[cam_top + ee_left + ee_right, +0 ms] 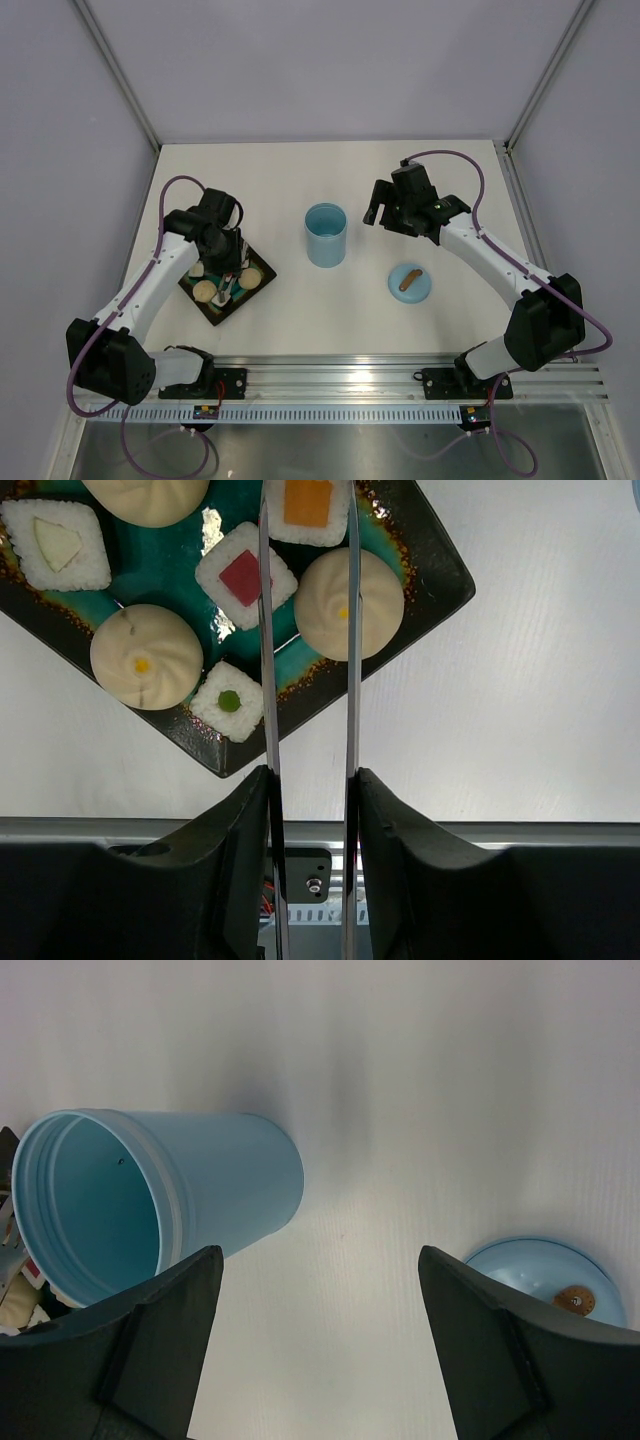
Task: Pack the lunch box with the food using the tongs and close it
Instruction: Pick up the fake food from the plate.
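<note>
Seven pieces of food lie on a dark square tray with a teal inside: three round beige buns and four white squares with coloured centres. The left pincer hangs over the near corner of this tray, and its two fingers are clamped on the tongs, one finger pressed against the outside of each silvery arm. The tongs reach forward from the pincer across the tray. Their two arms run on either side of the orange-centred square at the far edge of the left wrist view, with the red-centred square just outside one arm and the other crossing over a bun. Whether the arms actually press on the orange-centred piece cannot be told.

The lunch box stands upright and open on the white surface, between the two arms and well apart from the tray. Its lid lies flat on the surface nearby, brown handle up. The right pincer hovers above the bare surface between lunch box and lid, fingers spread wide and holding nothing.
</note>
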`<control>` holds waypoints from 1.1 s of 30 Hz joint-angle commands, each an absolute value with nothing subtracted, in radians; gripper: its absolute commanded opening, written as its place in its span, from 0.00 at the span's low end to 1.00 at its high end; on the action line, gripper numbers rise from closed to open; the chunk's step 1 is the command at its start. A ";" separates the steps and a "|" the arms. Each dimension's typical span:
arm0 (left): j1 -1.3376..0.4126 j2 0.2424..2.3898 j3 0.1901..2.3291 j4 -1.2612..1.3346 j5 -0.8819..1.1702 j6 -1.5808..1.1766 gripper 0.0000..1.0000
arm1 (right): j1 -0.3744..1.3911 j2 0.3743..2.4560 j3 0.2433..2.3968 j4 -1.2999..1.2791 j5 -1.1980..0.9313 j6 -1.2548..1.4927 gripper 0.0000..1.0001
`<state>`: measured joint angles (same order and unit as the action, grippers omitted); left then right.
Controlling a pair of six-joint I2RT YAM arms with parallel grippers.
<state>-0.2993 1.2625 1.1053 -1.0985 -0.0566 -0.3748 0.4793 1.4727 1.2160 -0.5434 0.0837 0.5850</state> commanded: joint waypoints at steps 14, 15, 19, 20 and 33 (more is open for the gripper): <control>-0.291 1.220 1.095 -1.126 -0.081 -0.396 0.53 | 0.477 1.460 1.215 -0.508 0.055 0.598 0.87; -0.290 1.218 1.092 -1.126 -0.081 -0.396 0.53 | 0.477 1.463 1.216 -0.506 0.055 0.597 0.86; -0.290 1.210 1.081 -1.121 -0.078 -0.394 0.52 | 0.479 1.466 1.216 -0.502 0.052 0.600 0.86; -0.290 1.213 1.080 -1.115 -0.075 -0.394 0.52 | 0.479 1.468 1.216 -0.500 0.049 0.598 0.86; -0.279 1.215 1.127 -1.121 -0.081 -0.393 0.36 | 0.479 1.468 1.224 -0.506 0.046 0.594 0.86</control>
